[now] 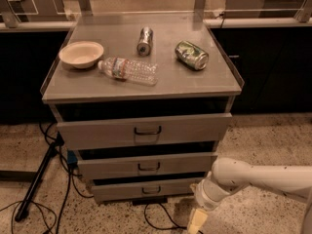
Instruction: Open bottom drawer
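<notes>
The grey cabinet has three drawers. The bottom drawer [146, 189] is the lowest and narrowest front, with a small dark loop handle [151, 190]. It sits a little forward of the cabinet body, like the two fronts above it. My white arm comes in from the right edge, low down. My gripper [196, 222] hangs at the bottom edge of the view, near the floor, below the bottom drawer's right end. It is apart from the handle.
On the cabinet top [204, 84] lie a cream bowl [81, 53], a plastic water bottle [128, 70] on its side, a silver can [145, 40] and a green can [192, 54]. Black cables [58, 189] and a stand leg [34, 184] run across the floor at left.
</notes>
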{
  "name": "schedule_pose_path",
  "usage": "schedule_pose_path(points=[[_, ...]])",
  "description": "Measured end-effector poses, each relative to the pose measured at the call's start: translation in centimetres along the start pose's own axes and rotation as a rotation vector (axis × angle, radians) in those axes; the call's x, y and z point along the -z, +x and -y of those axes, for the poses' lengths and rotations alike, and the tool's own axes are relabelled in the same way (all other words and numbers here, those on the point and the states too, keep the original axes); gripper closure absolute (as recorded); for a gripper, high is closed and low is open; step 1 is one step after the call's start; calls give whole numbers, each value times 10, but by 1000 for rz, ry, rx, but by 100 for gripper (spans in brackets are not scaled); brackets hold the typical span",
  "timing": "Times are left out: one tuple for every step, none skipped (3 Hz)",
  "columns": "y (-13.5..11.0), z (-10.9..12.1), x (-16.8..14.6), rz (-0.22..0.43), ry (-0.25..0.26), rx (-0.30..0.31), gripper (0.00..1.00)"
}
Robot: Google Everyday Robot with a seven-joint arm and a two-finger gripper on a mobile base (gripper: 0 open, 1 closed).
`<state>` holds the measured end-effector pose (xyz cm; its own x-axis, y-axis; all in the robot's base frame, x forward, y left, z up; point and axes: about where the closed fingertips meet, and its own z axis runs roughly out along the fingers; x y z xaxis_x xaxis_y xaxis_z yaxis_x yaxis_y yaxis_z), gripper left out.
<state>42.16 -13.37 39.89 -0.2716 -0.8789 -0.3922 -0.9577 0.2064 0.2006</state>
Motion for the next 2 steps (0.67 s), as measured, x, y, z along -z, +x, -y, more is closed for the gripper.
schedule_pose_path(points=[[7, 0, -21, 51, -1, 11, 0], [-1, 30, -44, 134, 53, 70, 0]])
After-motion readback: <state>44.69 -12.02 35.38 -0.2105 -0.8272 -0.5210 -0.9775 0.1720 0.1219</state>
